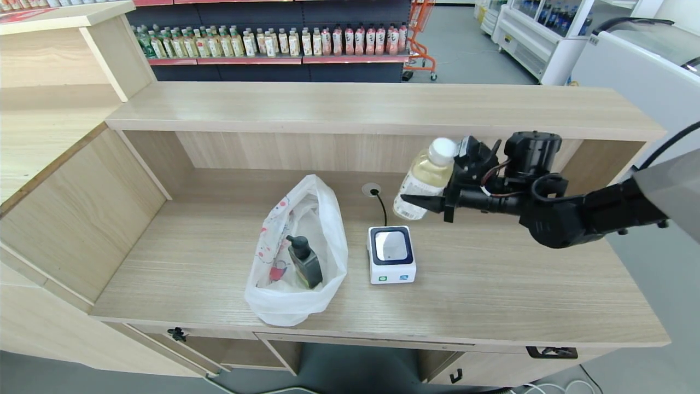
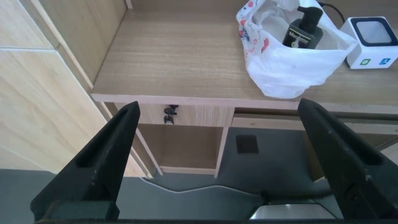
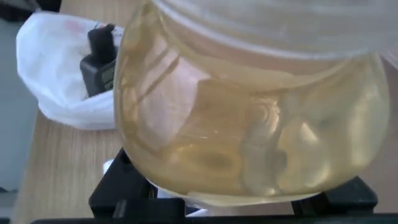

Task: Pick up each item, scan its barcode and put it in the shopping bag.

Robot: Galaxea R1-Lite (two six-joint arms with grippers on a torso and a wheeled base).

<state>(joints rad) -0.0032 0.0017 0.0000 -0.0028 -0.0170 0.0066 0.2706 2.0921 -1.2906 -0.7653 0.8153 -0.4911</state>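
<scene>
— Head view: pale wooden counter with a raised ledge along the back. Beyond it, store shelves lined with drink bottles, an orange cart, white freezers at far right. And the right gripper?

— Clamped on a drink bottle, pale yellow with a white cap, tilted, held above the counter just behind and right of the white scanner. Black cable from the scanner back to a round grommet.

— Shopping bag?

— Just left of the scanner, mouth open, white plastic with red print. Inside, a dark bottle with a black top, possibly a pump, hard to tell.

— Left gripper?

— Seen in the left wrist view: fingers spread wide, nothing between them, raised in front of the counter's front edge, over grey floor.
</scene>
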